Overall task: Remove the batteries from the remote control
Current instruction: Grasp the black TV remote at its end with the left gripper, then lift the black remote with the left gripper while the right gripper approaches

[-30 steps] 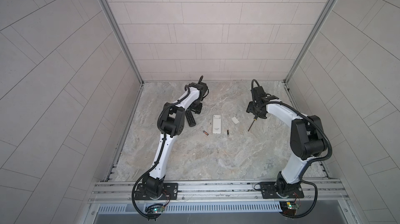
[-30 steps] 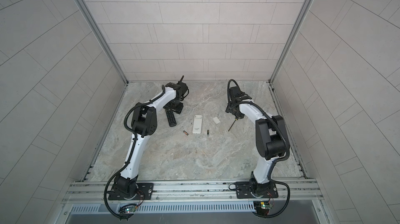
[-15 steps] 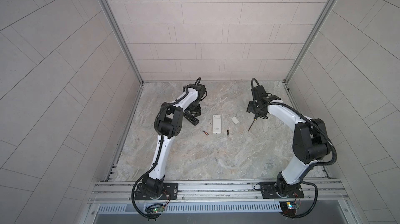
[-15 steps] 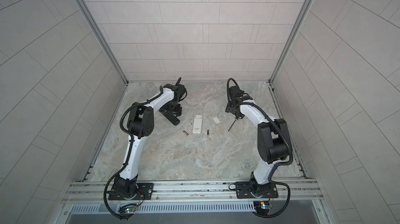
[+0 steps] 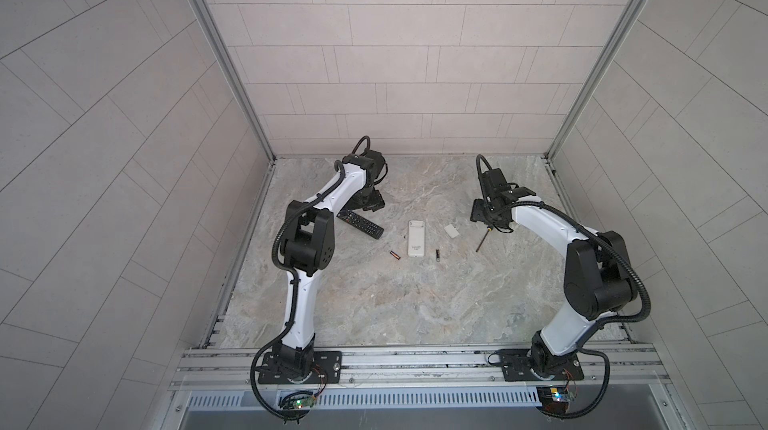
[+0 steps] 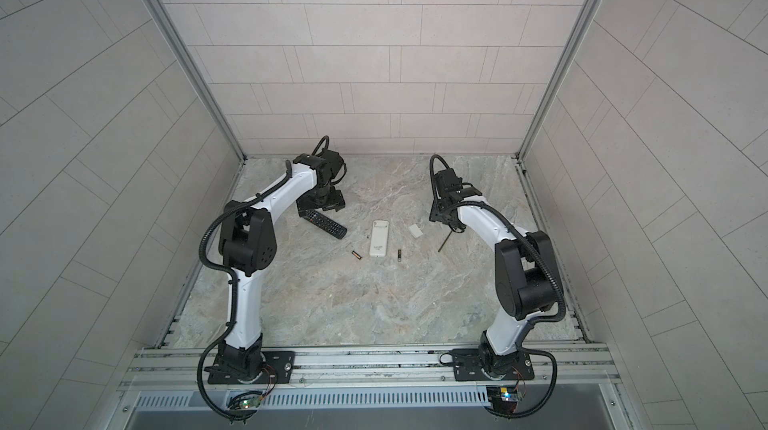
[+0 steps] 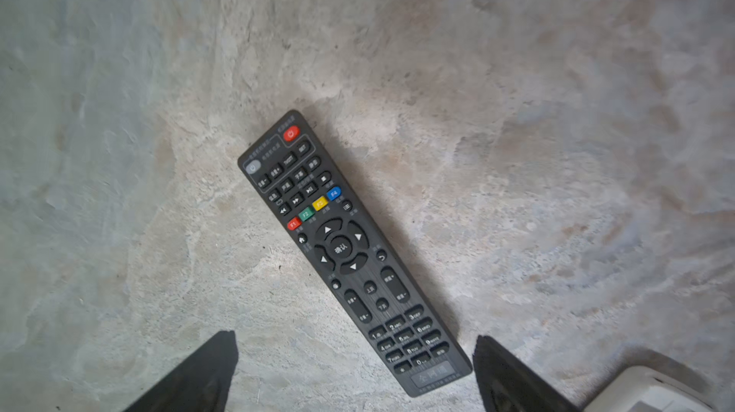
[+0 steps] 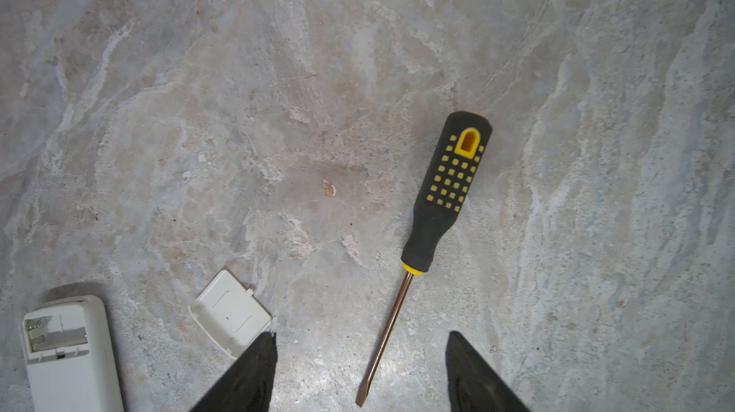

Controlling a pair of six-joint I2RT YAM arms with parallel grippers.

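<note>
Closest to the front edge of the tabletop (image 5: 374, 307), the two batteries (image 5: 395, 255) lie loose. One is on each side of the white remote (image 5: 416, 238), near it but not touching. The white remote lies on its face, and in the right wrist view its battery hole is open and empty. Its white cover (image 5: 451, 230) lies just beside it, toward the right edge, and the screwdriver (image 5: 484, 239) lies a bit further that way. The right gripper (image 8: 362, 333) hangs over the screwdriver, partly open, holding nothing. Further back, toward the left edge, the black remote (image 5: 360, 225) lies flat with its buttons up. The left gripper (image 7: 354, 336) hangs just above it, open wide and empty. I think the white remote is done and the black remote is the job now. Its battery door must be on the side facing down. So the next move likely needs that remote gripped by its long thin sides and turned over before the door can come off. A second ago the left gripper was narrower, and now it has spread all the way. The black remote has swung to lie more slantwise, and the left elbow has swung toward the left edge. The right arm has hardly moved.
</note>
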